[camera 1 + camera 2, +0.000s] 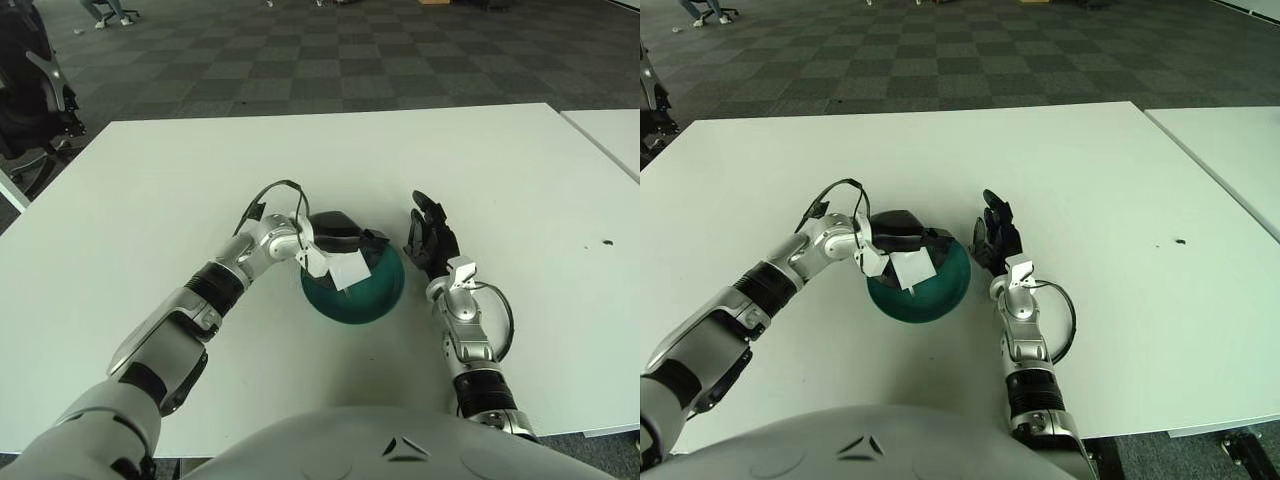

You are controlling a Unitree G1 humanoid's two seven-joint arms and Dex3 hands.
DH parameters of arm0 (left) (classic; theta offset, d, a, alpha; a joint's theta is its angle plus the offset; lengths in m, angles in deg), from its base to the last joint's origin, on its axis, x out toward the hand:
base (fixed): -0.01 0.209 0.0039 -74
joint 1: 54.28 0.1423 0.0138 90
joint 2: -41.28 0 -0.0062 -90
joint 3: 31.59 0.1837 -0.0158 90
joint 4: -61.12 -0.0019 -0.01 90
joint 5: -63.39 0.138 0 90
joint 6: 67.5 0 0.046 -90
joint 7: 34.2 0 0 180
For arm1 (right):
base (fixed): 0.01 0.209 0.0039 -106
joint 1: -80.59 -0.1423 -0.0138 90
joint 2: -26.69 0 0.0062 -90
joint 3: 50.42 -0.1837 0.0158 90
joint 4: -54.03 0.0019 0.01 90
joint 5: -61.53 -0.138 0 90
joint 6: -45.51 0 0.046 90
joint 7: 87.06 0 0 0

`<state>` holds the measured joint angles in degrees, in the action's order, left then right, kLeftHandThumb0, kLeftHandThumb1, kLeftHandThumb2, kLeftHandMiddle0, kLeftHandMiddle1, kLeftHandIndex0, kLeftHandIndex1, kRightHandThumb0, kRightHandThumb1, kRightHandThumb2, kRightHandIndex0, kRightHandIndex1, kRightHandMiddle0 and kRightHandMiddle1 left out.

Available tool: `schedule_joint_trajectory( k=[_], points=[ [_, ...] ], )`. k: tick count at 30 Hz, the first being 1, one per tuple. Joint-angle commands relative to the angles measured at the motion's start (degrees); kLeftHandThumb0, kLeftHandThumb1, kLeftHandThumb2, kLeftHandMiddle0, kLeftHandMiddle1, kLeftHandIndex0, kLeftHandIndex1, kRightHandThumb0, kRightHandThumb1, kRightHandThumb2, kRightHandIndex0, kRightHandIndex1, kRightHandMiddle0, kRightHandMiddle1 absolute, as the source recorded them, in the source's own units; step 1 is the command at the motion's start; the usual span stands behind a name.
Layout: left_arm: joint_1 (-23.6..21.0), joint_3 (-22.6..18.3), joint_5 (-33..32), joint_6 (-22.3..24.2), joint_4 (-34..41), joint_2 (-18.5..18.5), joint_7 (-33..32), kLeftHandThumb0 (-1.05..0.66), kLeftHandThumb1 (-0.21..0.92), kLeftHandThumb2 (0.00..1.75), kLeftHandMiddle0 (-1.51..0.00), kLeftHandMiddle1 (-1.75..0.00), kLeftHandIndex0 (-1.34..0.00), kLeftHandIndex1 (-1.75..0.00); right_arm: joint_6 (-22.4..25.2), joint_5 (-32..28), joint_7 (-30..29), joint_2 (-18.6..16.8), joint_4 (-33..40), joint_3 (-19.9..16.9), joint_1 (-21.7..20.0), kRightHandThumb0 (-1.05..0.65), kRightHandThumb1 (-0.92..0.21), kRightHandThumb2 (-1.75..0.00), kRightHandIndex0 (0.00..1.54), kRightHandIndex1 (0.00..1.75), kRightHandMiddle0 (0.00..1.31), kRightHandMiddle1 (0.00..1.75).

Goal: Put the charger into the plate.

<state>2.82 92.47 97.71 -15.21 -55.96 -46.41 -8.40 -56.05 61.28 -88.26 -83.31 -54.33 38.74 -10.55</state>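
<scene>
The counter (520,180) is smooth, matt white. The plate (375,300) looks like glossy teal plastic or glazed ware. The charger (348,270) is smooth white plastic. Both hands, left (340,232) and right (432,240), have matt black fingers on brushed silvery metal wrists. The floor (350,60) at 12 o'clock is rough grey carpet tile.

White table (150,190) w/ teal plate (375,300) near middle.
</scene>
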Motion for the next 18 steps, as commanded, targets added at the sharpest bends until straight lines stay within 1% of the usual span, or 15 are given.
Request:
schedule_joint_trajectory(
  k=[1,11,18],
  points=[
    [-1.2,0.6,1.4,-0.1,-1.2,0.8,0.4,-0.44,0.46,1.13,-0.89,-1.75,-0.50,-1.75,5.7,-1.4,0.1,-0.9,-8.1,-0.8,5.0,-0.72,-0.92,-0.82,0.18,0.01,0.00,0.57],
    [-2.2,1.1,1.4,0.2,-1.9,0.2,1.2,-0.44,0.45,1.14,-0.86,-1.75,-0.51,-1.75,5.1,-2.4,1.0,-0.9,-9.4,-1.2,4.3,-0.72,-0.92,-0.81,0.22,0.02,0.00,0.61],
    [-3.4,1.1,0.4,0.1,-1.4,0.5,3.6,-0.42,0.51,1.07,-0.77,-1.75,-0.46,-1.75,4.2,-2.9,1.9,-0.9,-10.1,-1.5,3.9,-0.74,-0.92,-0.81,0.28,0.04,0.00,0.68]
  ],
)
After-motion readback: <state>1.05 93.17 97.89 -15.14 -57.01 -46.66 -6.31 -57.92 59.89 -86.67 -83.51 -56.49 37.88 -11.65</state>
